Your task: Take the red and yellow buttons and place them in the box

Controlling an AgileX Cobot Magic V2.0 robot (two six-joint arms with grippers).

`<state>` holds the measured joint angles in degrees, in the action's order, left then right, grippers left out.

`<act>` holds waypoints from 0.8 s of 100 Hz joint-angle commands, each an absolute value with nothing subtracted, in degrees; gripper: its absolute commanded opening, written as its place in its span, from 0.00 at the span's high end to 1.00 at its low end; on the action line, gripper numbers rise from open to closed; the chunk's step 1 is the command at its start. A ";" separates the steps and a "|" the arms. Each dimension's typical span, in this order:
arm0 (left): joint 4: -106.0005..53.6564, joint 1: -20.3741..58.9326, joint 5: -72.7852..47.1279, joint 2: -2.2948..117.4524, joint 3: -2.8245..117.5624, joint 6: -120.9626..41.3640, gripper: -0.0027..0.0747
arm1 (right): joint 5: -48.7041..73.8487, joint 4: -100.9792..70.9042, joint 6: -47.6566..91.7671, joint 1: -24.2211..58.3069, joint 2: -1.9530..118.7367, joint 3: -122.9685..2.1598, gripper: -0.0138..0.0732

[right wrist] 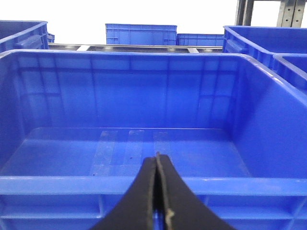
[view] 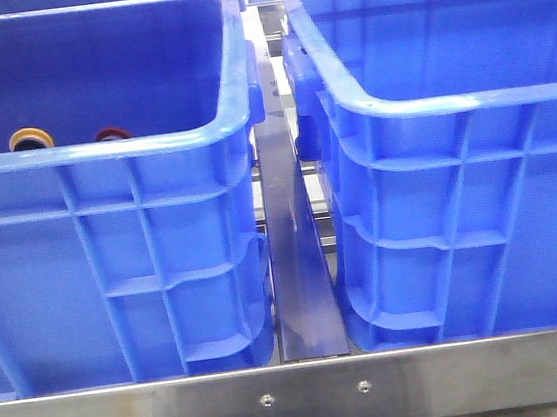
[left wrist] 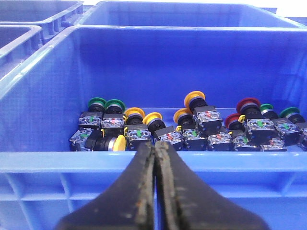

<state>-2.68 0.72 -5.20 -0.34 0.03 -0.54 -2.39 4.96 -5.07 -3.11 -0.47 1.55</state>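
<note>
In the front view a yellow button (view: 29, 138) and a dark red button (view: 111, 134) peek over the near rim of the left blue crate (view: 101, 153). The left wrist view looks into that crate (left wrist: 144, 160): several yellow buttons (left wrist: 194, 99), red buttons (left wrist: 248, 105) and green ones lie along its floor. My left gripper (left wrist: 154, 145) is shut and empty, outside the crate's near rim. My right gripper (right wrist: 157, 155) is shut and empty before the near rim of the right blue crate (right wrist: 153, 184), which holds nothing; that crate also shows in the front view (view: 448, 104).
A metal rail (view: 300, 266) runs between the two crates, and a steel frame bar (view: 300, 397) crosses the front. More blue crates stand behind (right wrist: 139, 33) and to the sides (left wrist: 29, 28).
</note>
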 commanded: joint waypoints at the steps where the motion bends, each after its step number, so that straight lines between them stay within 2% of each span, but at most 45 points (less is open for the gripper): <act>1: -2.67 1.06 -0.58 -2.09 -1.04 0.00 0.99 | -6.66 5.32 -5.07 -3.32 -1.77 1.87 0.92; 38: -2.78 1.06 3.20 -2.09 2.25 0.00 0.99 | -6.66 5.32 -5.07 -3.32 -1.77 1.87 0.92; 63: -4.04 2.38 -7.59 -0.13 12.36 0.00 0.99 | -6.66 5.32 -5.07 -3.32 -1.77 1.87 0.92; 80: -4.04 5.82 -15.35 5.94 19.74 0.00 0.99 | -6.66 5.32 -5.07 -3.32 -1.77 1.87 0.92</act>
<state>-3.49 3.83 -14.78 1.60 14.37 -0.54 -2.39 4.96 -5.07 -3.11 -0.47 1.55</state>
